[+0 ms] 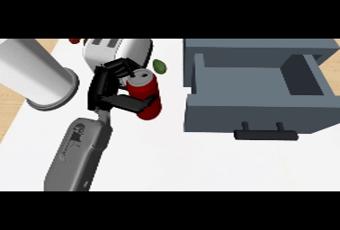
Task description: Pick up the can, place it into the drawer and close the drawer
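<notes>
The red can (149, 95) with a silver top is left of centre, on or just above the white counter (199, 157); I cannot tell which. My left hand (106, 90) is shut on it: the fingers curl over its far side near the top, and the thumb crosses its near side. The grey forearm (79, 155) comes in from the lower left. To the can's right, the grey drawer (256, 85) stands pulled open and shows nothing inside. Its black handle (267, 134) faces me. My right hand shows nowhere.
A large white cylinder (33, 74) stands at the far left, close to my hand. Behind the can sit a white and grey appliance (116, 50) and a small green object (159, 66). The light wooden strip (10, 112) marks the counter's left edge.
</notes>
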`<state>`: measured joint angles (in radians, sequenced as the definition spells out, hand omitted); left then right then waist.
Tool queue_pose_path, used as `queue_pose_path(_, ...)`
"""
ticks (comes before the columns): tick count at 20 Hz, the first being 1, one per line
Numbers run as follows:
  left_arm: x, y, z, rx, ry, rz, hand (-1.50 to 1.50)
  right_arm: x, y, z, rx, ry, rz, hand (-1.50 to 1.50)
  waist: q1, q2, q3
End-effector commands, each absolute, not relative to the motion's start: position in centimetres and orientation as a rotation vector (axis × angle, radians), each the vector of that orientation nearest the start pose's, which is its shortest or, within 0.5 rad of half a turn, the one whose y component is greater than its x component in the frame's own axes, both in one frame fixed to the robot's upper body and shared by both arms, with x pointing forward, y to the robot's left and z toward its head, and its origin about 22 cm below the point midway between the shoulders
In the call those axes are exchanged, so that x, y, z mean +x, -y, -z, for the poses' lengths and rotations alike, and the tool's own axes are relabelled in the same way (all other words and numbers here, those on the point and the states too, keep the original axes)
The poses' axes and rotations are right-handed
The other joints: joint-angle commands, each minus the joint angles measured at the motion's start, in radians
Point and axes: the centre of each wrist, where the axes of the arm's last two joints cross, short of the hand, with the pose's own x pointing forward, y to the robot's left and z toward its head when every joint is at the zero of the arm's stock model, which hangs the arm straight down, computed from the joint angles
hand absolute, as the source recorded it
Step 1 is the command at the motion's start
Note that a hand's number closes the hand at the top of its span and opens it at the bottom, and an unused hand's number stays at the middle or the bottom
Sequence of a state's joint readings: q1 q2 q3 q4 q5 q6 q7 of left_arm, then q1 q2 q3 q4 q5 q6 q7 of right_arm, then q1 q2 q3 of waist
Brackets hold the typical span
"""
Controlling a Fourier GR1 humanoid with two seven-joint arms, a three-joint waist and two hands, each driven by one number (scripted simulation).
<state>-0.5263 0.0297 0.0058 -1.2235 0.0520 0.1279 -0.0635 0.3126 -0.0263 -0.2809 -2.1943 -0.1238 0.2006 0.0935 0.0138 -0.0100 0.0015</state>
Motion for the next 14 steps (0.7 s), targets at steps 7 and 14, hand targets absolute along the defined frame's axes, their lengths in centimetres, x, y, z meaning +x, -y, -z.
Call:
queue_pose_path(7, 35.9, -10.4, -16.3, -0.052, 1.799, 0.119, 1.5, 13.8, 30.6, -8.3, -0.188, 1.861, 0.046, -1.5, -0.022, 0.008, -0.001)
queue_pose_path(14, 36.3, -4.6, -19.0, -0.044, 1.825, 0.148, 1.5, 13.1, 31.7, -10.1, -0.171, 1.834, 0.044, -1.5, -0.035, 0.01, -0.001)
